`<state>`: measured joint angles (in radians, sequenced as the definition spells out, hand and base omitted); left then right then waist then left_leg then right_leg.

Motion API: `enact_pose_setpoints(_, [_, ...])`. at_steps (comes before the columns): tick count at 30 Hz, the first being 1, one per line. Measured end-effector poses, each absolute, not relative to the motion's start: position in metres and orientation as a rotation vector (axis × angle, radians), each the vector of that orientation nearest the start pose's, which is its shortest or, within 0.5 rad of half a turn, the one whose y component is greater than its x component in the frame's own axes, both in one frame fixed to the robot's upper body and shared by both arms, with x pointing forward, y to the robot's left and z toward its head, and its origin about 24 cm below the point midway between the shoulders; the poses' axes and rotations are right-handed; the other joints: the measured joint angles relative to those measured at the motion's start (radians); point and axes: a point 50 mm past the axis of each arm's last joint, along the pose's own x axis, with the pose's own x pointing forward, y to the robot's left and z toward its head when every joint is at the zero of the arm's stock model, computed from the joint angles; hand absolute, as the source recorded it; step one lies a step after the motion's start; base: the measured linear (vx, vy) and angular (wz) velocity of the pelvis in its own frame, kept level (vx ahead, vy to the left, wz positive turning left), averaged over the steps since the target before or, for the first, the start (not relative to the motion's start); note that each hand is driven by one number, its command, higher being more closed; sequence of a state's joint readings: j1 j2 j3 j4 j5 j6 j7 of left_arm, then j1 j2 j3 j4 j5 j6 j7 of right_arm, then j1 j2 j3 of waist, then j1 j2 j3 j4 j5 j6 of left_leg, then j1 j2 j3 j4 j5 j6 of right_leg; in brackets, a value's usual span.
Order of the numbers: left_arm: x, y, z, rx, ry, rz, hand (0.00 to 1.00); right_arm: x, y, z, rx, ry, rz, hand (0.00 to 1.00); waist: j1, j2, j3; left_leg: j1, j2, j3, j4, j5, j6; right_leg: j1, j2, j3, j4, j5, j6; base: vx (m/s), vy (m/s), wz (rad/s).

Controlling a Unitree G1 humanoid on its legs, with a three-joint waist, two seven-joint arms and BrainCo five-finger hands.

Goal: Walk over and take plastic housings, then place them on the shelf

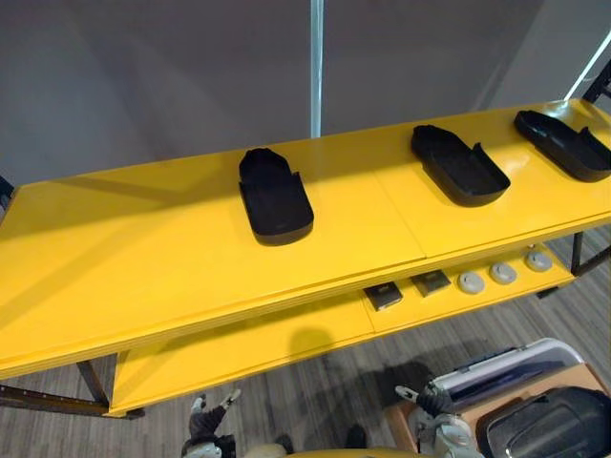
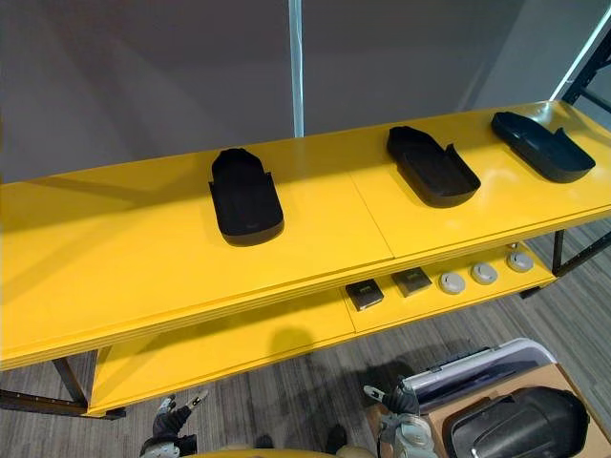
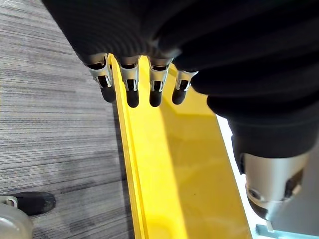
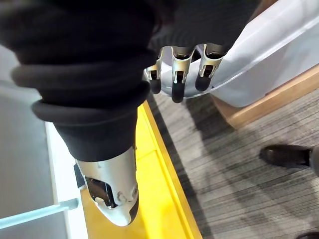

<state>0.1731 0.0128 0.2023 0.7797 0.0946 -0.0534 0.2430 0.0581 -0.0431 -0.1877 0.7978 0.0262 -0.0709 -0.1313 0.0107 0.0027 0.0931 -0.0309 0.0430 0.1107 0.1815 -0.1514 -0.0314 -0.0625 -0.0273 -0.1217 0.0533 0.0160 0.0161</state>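
Left eye view: a long yellow top shelf carries three black plastic housings, open side up and well apart. The left housing sits mid-depth. The middle housing and the right housing lie slanted, and the right one is near the shelf's far end. Any marking on them is too small to read. Left of the left housing the top is bare across a wide stretch, and a bare strip runs along the front edge. On the lower shelf lie two dark square parts and three grey round discs, all toward its right end. The left hand and right hand hang low over the grey floor, short of the shelf. A brown box at lower right holds another black housing and sits in a clear bin.

Right eye view: the same layout, with a pale pole rising behind the shelf.

Left wrist view: the fingers hang straight and slightly apart, holding nothing, over a yellow shelf edge and the floor.

Right wrist view: the fingers hang loose and empty just before the clear bin's rim, between the brown box and the yellow edge.
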Motion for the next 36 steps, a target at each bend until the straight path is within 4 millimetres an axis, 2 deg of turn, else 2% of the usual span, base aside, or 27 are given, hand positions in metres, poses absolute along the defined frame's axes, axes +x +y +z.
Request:
enact_pose_setpoints(2, [0.116,0.204,-0.134,0.122,0.864,0.430,0.00,0.165,-0.205,-0.115,0.000,0.716,-0.343,0.00,0.001,0.000,0.009,-0.025,0.011,0.053,0.069,-0.043,0.005,-0.039,0.008,0.066,0.027,0.007,0.013,-0.17,0.103,-0.99])
enact_pose_setpoints(4, [0.121,0.204,-0.131,0.125,0.840,0.428,0.00,0.181,-0.201,-0.104,-0.021,0.647,-0.309,0.00,0.002,-0.006,0.027,-0.054,0.034,0.171,0.129,-0.082,0.026,-0.102,0.015,0.151,0.045,0.010,0.037,-0.26,0.131,-1.50])
enact_pose_setpoints(5, [0.126,0.201,-0.129,0.121,0.825,0.422,0.00,0.185,-0.199,-0.100,-0.033,0.624,-0.299,0.00,0.003,-0.002,0.032,-0.066,0.046,0.233,0.140,-0.094,0.042,-0.122,0.002,0.108,0.053,0.007,0.035,-0.21,0.085,-1.24])
enact_pose_setpoints(6, [0.127,0.200,-0.128,0.120,0.821,0.421,0.00,0.185,-0.199,-0.099,-0.034,0.622,-0.298,0.00,0.003,-0.001,0.033,-0.066,0.047,0.245,0.140,-0.094,0.044,-0.129,-0.006,0.094,0.056,0.006,0.035,-0.17,0.095,-1.25])
enact_pose_setpoints(7, [0.129,0.200,-0.128,0.118,0.814,0.422,0.00,0.185,-0.198,-0.099,-0.039,0.622,-0.292,0.00,0.006,0.004,0.039,-0.073,0.055,0.311,0.136,-0.090,0.054,-0.173,-0.042,0.003,0.118,-0.004,0.021,-0.18,0.113,-1.28])
enact_pose_setpoints(8, [0.129,0.200,-0.127,0.123,0.814,0.420,0.00,0.186,-0.197,-0.099,-0.043,0.624,-0.284,0.00,0.005,-0.001,0.036,-0.067,0.065,0.364,0.131,-0.089,0.057,-0.194,-0.074,-0.103,0.213,-0.036,-0.001,-0.18,0.113,-1.40])
enact_pose_setpoints(9, [0.129,0.200,-0.127,0.124,0.814,0.421,0.00,0.185,-0.197,-0.100,-0.044,0.626,-0.285,0.00,0.005,0.003,0.038,-0.053,0.072,0.390,0.127,-0.088,0.057,-0.191,-0.086,-0.139,0.254,-0.054,-0.009,-0.13,0.093,-1.34])
enact_pose_setpoints(12, [0.126,0.208,-0.128,0.146,0.821,0.430,0.00,0.186,-0.198,-0.103,-0.065,0.641,-0.270,0.00,0.002,0.021,0.046,-0.038,0.118,0.514,0.124,-0.080,0.052,-0.114,-0.121,-0.289,0.354,-0.171,-0.005,-0.04,-0.002,-1.18])
enact_pose_setpoints(13, [0.126,0.210,-0.127,0.152,0.821,0.430,0.00,0.186,-0.199,-0.105,-0.070,0.654,-0.268,0.00,0.003,0.010,0.041,-0.041,0.123,0.534,0.126,-0.077,0.048,-0.094,-0.132,-0.311,0.346,-0.186,-0.004,-0.04,-0.100,-1.10])
enact_pose_setpoints(14, [0.125,0.213,-0.128,0.163,0.831,0.430,0.00,0.187,-0.200,-0.108,-0.090,0.680,-0.256,0.00,0.005,-0.002,0.035,-0.051,0.122,0.560,0.136,-0.071,0.037,-0.056,-0.152,-0.354,0.278,-0.204,0.012,-0.02,-0.159,-1.02])
enact_pose_setpoints(16, [0.122,0.213,-0.133,0.169,0.862,0.418,0.00,0.191,-0.207,-0.109,-0.145,0.696,-0.237,0.00,-0.001,0.019,0.046,-0.063,0.132,0.499,0.143,-0.048,0.014,-0.044,-0.105,-0.328,0.178,-0.164,0.018,-0.02,-0.225,-1.00])
enact_pose_setpoints(17, [0.119,0.207,-0.136,0.154,0.880,0.415,0.00,0.190,-0.213,-0.111,-0.166,0.716,-0.237,0.00,0.009,0.035,0.047,-0.058,0.157,0.457,0.148,-0.045,0.008,-0.032,-0.064,-0.271,0.127,-0.132,0.003,0.01,-0.230,-1.24])
enact_pose_setpoints(18, [0.113,0.205,-0.138,0.148,0.899,0.414,0.00,0.190,-0.214,-0.110,-0.169,0.716,-0.237,0.00,0.007,0.043,0.049,-0.056,0.188,0.469,0.186,-0.047,0.006,-0.027,-0.035,-0.229,0.096,-0.114,-0.009,0.03,-0.259,-1.29])
enact_pose_setpoints(21, [0.109,0.203,-0.140,0.145,0.915,0.410,0.00,0.187,-0.216,-0.111,-0.176,0.722,-0.246,0.00,0.006,0.041,0.056,-0.075,0.265,0.439,0.348,-0.048,0.007,0.013,0.032,-0.128,0.026,-0.075,-0.039,0.05,-0.196,-1.12])
enact_pose_setpoints(22, [0.110,0.202,-0.141,0.145,0.916,0.403,0.00,0.188,-0.217,-0.111,-0.179,0.719,-0.248,0.00,0.004,0.042,0.059,-0.092,0.256,0.397,0.356,-0.065,0.000,0.018,0.037,-0.108,0.021,-0.071,-0.043,0.12,-0.103,-1.00])
enact_pose_setpoints(24, [0.119,0.192,-0.140,0.143,0.899,0.364,0.00,0.188,-0.225,-0.109,-0.198,0.715,-0.277,0.00,0.003,0.034,0.065,-0.114,0.155,0.188,0.302,-0.088,-0.034,0.022,0.026,-0.031,0.011,-0.058,-0.048,0.10,-0.020,-0.96])
enact_pose_setpoints(26, [0.124,0.188,-0.139,0.143,0.886,0.346,0.00,0.188,-0.227,-0.108,-0.206,0.712,-0.294,0.00,0.003,0.026,0.074,-0.122,0.079,0.076,0.214,-0.085,-0.039,0.027,0.009,0.025,0.011,-0.054,-0.041,0.08,0.068,-0.85])
enact_pose_setpoints(27, [0.124,0.187,-0.139,0.143,0.884,0.341,0.00,0.188,-0.227,-0.108,-0.206,0.711,-0.299,0.00,0.003,0.030,0.073,-0.122,0.055,0.031,0.160,-0.077,-0.050,0.026,0.007,0.048,0.011,-0.051,-0.035,0.08,0.157,-1.04])
enact_pose_setpoints(28, [0.124,0.185,-0.139,0.145,0.885,0.333,0.00,0.188,-0.228,-0.107,-0.207,0.708,-0.301,0.00,0.006,0.052,0.074,-0.112,0.048,-0.009,0.078,-0.035,-0.072,0.026,0.020,0.073,0.009,-0.047,-0.023,0.06,0.163,-0.86])
enact_pose_setpoints(29, [0.124,0.185,-0.139,0.147,0.886,0.330,0.00,0.188,-0.229,-0.107,-0.207,0.707,-0.304,0.00,0.005,0.067,0.075,-0.109,0.053,-0.007,0.069,0.008,-0.039,0.027,0.028,0.083,0.007,-0.047,-0.014,0.06,0.186,-0.83])
enact_pose_setpoints(30, [0.126,0.187,-0.138,0.154,0.882,0.332,0.00,0.185,-0.225,-0.109,-0.186,0.713,-0.306,0.00,0.003,0.064,0.074,-0.087,0.047,0.022,0.060,0.009,-0.017,0.042,0.016,0.092,-0.010,-0.038,0.007,0.08,0.176,-0.55])
enact_pose_setpoints(33, [0.133,0.191,-0.135,0.169,0.862,0.329,0.00,0.177,-0.217,-0.112,-0.140,0.719,-0.318,0.00,0.000,0.037,0.071,-0.052,0.015,0.064,0.014,0.017,0.004,0.057,-0.020,0.098,-0.044,-0.028,0.034,0.08,0.139,-0.25])
enact_pose_setpoints(36, [0.130,0.196,-0.136,0.183,0.870,0.335,0.00,0.181,-0.223,-0.104,-0.104,0.668,-0.364,0.00,-0.001,0.028,0.068,-0.013,-0.003,0.096,-0.024,0.020,0.010,0.062,-0.036,0.102,-0.061,-0.020,0.048,0.06,0.105,-0.32])
